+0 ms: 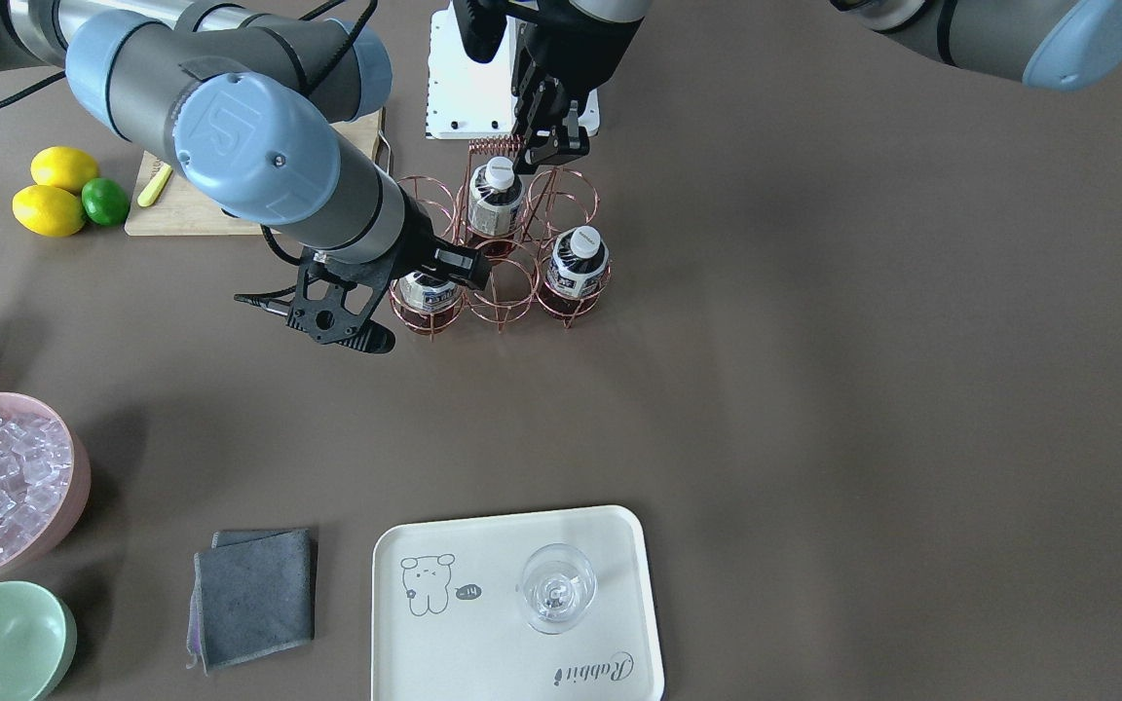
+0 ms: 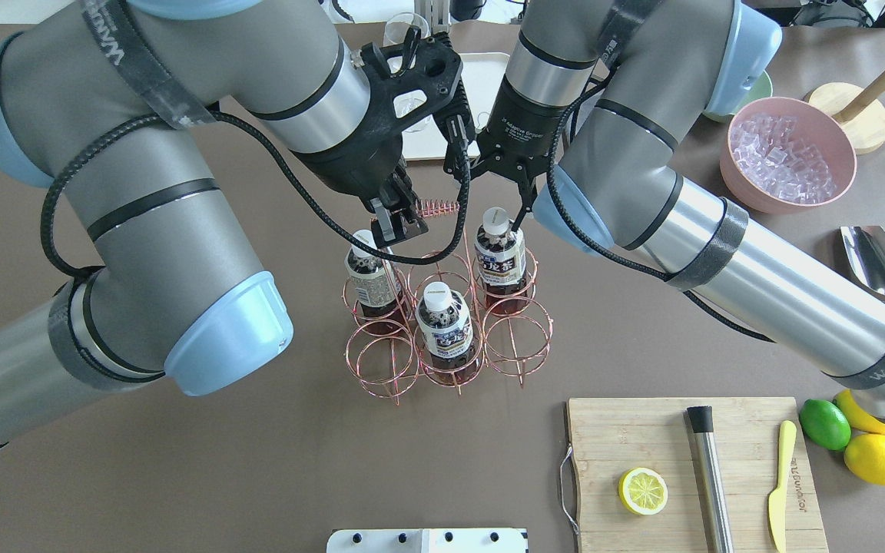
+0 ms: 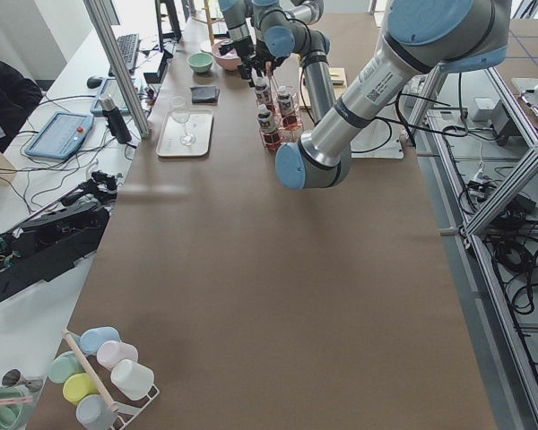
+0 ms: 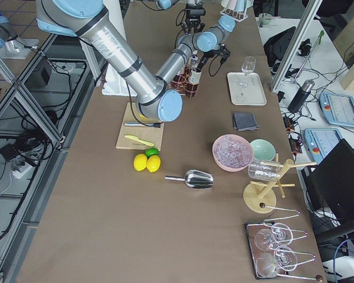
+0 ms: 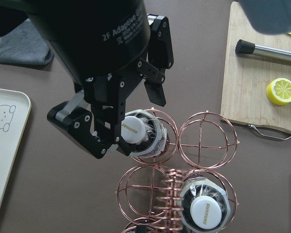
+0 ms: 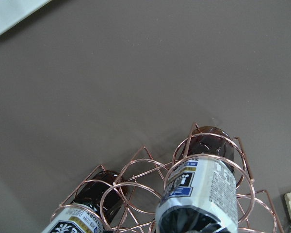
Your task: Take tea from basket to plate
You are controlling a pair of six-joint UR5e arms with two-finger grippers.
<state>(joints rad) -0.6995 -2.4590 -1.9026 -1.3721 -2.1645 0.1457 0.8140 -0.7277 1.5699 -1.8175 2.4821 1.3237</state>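
Note:
The copper wire basket (image 2: 519,349) stands mid-table and holds three tea bottles (image 2: 446,326) with white caps. My right gripper (image 5: 131,125) is open, and its fingers straddle the cap of the bottle (image 2: 498,257) in the far right ring. In the front view my wrist hides most of that bottle (image 1: 428,292). My left gripper (image 1: 546,154) is shut on one end of the basket's coiled handle (image 2: 436,206), beside another bottle (image 2: 369,280). The cream plate (image 1: 483,545) lies beyond the basket, with a wine glass (image 1: 557,587) standing on it.
A wooden cutting board (image 2: 642,430) with a lemon half, muddler and yellow knife lies near right. A pink bowl of ice (image 2: 788,153), a metal scoop (image 2: 876,261), lemons and a lime (image 2: 825,424) are further right. A grey cloth (image 1: 254,594) and a mint bowl (image 1: 1,643) lie beside the plate.

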